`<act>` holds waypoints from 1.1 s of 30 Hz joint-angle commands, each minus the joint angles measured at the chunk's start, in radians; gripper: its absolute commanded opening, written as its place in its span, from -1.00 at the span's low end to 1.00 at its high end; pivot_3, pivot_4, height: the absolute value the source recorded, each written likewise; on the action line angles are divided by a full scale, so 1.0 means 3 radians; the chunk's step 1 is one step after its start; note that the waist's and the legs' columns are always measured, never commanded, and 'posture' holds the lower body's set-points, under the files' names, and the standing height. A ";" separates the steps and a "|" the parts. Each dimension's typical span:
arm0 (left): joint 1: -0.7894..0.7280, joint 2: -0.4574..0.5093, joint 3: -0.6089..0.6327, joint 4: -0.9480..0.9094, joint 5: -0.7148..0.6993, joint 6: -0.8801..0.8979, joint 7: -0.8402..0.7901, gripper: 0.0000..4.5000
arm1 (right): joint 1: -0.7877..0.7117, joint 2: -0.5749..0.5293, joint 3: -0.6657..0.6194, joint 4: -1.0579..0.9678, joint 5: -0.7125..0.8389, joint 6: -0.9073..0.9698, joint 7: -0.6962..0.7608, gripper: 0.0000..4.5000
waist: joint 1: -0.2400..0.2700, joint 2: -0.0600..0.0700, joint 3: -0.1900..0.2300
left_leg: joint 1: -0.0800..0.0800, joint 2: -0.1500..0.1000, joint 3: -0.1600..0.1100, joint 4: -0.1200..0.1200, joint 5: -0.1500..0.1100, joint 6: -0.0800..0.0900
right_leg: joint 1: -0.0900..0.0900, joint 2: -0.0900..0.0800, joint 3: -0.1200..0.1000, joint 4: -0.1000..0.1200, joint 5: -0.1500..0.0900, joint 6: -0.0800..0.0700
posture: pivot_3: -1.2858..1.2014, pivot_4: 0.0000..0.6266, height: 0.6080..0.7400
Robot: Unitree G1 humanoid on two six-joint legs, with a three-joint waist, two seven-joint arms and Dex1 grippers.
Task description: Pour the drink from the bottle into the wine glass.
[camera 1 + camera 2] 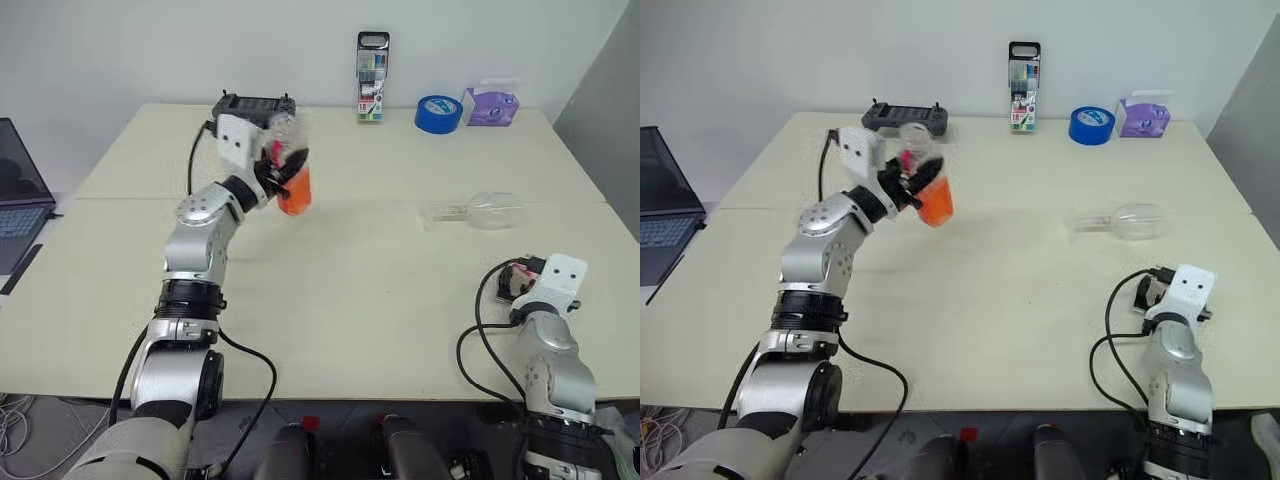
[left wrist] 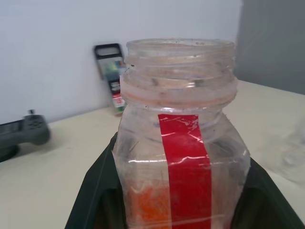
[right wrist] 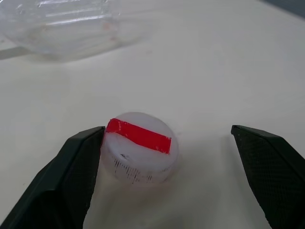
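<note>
On table: 1 wine glass (image 1: 487, 211), 1 cap (image 3: 139, 147); left claw (image 1: 284, 172) w/ 1 bottle (image 1: 290, 175).

1. On your left, the left gripper (image 1: 283, 172) holds the small clear plastic bottle (image 1: 290, 170) above the pale wooden table (image 1: 350, 280), in front of the black handheld controller (image 1: 253, 105) at the far edge.
2. The bright orange translucent drink (image 1: 295, 192) sits in the bottle's lower part.
3. Right of the bottle and well apart, the clear stemmed wine glass (image 1: 483, 211) lies on its side on the table.
4. Along the far edge, right of the controller, you have the upright pack of pens (image 1: 372, 77), then the blue tape roll (image 1: 438, 113), then the purple tissue box (image 1: 490, 104).
5. At your near right, the white round cap (image 3: 140, 146) rests on the table between the right gripper's (image 3: 174, 167) spread fingers, touching one; the glass lies beyond it.
6. A dark laptop (image 1: 20, 195) sits off the table's left side.
</note>
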 commanded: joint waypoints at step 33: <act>0.0410 0.0181 0.0462 0.1151 0.0223 -0.1318 0.0720 -0.21 | -0.1108 -0.0467 0.1099 -0.1440 0.1335 0.1509 0.1678 1.00 | -0.0003 -0.0009 -0.0007 | 0.0004 0.0001 -0.0015 0.0002 0.0000 0.0001 | 0.0004 0.0005 -0.0016 0.0002 0.0001 0.0000 | 0.03 -0.52 1.00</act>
